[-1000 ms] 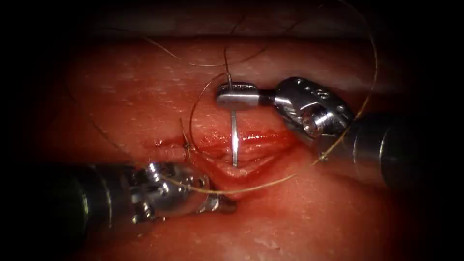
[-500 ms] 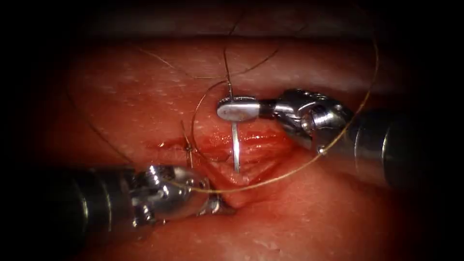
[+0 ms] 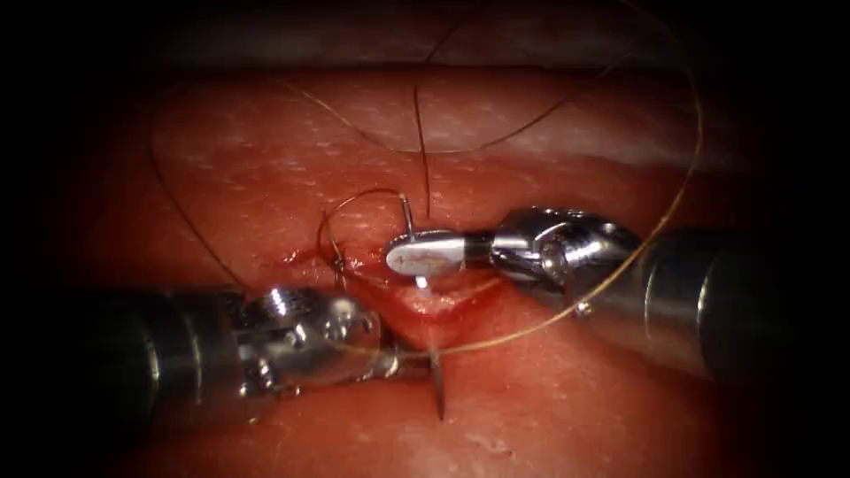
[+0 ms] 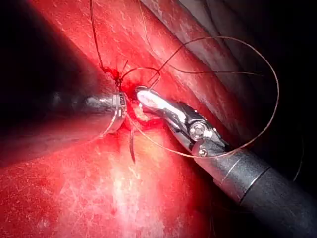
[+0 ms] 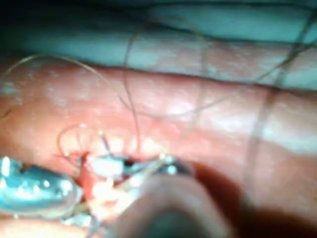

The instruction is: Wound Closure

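A: Where is the thin curved steel needle [image 3: 436,385] at this moment?

B: It sits in the red, wet pork tissue [image 3: 575,407]. In the endoscope view its pointed end pokes out of the lower lip of the open cut [image 3: 434,305], just below centre of the frame, while its blunt tail [image 3: 406,212] stands up above the cut, just above the right gripper. The middle of its curve is buried. A second ago the needle stood nearly upright with its tip at the cut and none of it showing below; it has since been driven through.

A: And the right arm's silver gripper [image 3: 423,252]?

B: It reaches in from the right of the frame, its jaws pressed together on the needle close to the tail end, lying right over the cut. It has come down from the upper lip since the earlier pictures.

A: The left one?

B: The left arm's silver gripper [image 3: 390,361] lies in the lower left, its tip at the lower lip just beside the emerging point. I cannot tell whether its jaws are apart or together, nor whether it holds tissue.

A: The thread?

B: The fine tan thread [image 3: 682,168] sweeps in a wide loop across the upper right of the frame and back past both tools.
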Controlling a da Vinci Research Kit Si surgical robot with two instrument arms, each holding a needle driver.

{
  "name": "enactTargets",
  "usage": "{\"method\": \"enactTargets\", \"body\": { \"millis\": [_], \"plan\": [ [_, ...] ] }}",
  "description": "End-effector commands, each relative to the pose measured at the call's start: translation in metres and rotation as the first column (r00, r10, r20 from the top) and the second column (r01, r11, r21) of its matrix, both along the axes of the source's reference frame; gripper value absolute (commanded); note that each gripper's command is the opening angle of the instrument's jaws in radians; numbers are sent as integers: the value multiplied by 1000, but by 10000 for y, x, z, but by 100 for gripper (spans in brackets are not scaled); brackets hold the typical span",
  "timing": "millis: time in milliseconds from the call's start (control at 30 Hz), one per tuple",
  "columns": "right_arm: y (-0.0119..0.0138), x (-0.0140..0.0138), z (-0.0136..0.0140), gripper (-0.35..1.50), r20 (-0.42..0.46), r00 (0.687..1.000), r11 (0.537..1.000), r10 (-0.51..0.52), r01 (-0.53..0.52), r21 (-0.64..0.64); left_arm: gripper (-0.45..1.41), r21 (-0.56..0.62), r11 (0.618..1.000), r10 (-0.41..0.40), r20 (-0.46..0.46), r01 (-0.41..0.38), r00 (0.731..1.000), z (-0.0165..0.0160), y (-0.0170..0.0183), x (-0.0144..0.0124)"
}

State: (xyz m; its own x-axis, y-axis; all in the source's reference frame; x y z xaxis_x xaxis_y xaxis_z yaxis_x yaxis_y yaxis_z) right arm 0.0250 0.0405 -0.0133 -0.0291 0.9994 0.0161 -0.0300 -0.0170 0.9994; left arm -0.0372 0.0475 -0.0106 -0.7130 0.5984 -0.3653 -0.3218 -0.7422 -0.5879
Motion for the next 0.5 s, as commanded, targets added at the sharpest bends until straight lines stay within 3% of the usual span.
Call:
{"method": "enactTargets", "body": {
  "millis": [33,133,167,267,367,500],
  "plan": [
    [5,8,7,-35,1,1000,1000,17,-17,-2,-27,-1,1000,0,1,0,1000,6,1,-5],
    [11,8,10,-35,22,999,999,48,-48,2,-29,1,1000,0,3,0,1000,4,1,-5],
    [15,6,13,37,53,995,995,88,-85,-60,-30,1,1000,-1,4,1,1000,-2,3,-4],
    [22,1,15,96,113,988,988,106,-91,-123,-24,-33,999,2,11,-1,1000,-15,7,-2],
    [32,-13,17,109,184,977,976,104,-65,-208,-1,-146,988,58,61,-49,996,-30,9,0],
    [46,-39,12,116,294,950,948,106,-7,-319,9,-244,965,129,132,-94,983,-40,-1,8]
  ]
}}
